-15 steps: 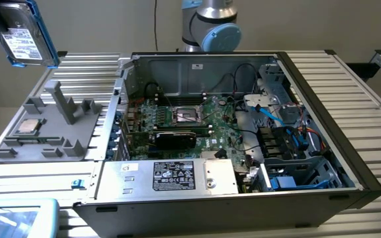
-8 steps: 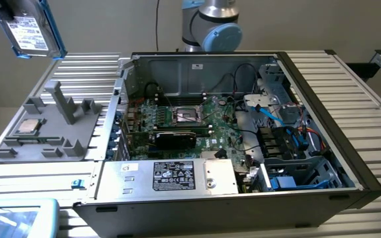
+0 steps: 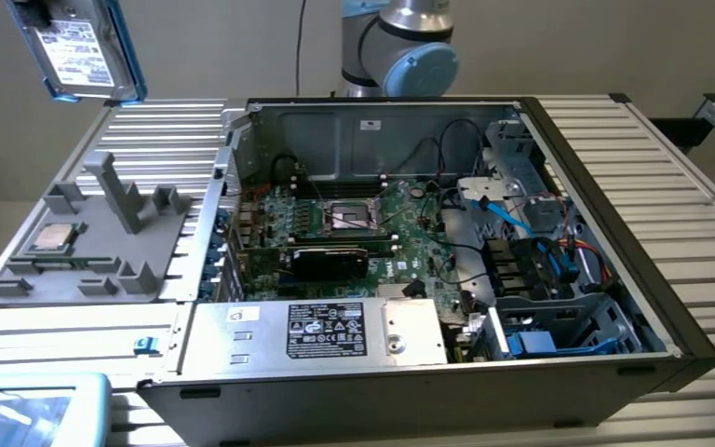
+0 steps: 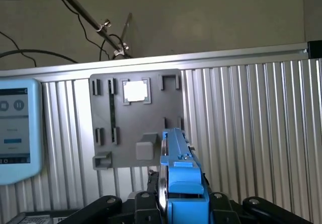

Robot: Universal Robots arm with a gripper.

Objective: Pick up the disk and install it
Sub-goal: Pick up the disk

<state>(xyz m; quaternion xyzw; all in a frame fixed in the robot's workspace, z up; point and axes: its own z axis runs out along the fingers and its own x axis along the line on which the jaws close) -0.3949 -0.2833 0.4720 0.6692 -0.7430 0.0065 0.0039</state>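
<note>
**Disk held in the air, away from the case**

The disk (image 3: 78, 47) was off the table (image 3: 655, 168), high at the exterior view's left, tilted with its white label toward the camera and its blue carrier around the edge. In the wrist view the gripper (image 4: 179, 206) was clamped on the disk (image 4: 181, 178), seen edge-on. The black fingers (image 4: 146, 204) were pressed against both sides.

The open case (image 3: 457, 233) lay on the table, well apart from the disk and to its right in the exterior view. The motherboard (image 3: 357, 223) was exposed, with a silver box (image 3: 332, 331) bearing a black label at the near edge. The grey holder (image 3: 97, 233) sat just beside the case, on the exterior view's left, with a chip (image 3: 53, 239) in one slot. The wrist view showed the holder (image 4: 136, 118) and chip (image 4: 136, 90) below the disk, plus a screen (image 4: 15, 128) near the holder. The arm (image 3: 395, 47) base stood behind the case.
</note>
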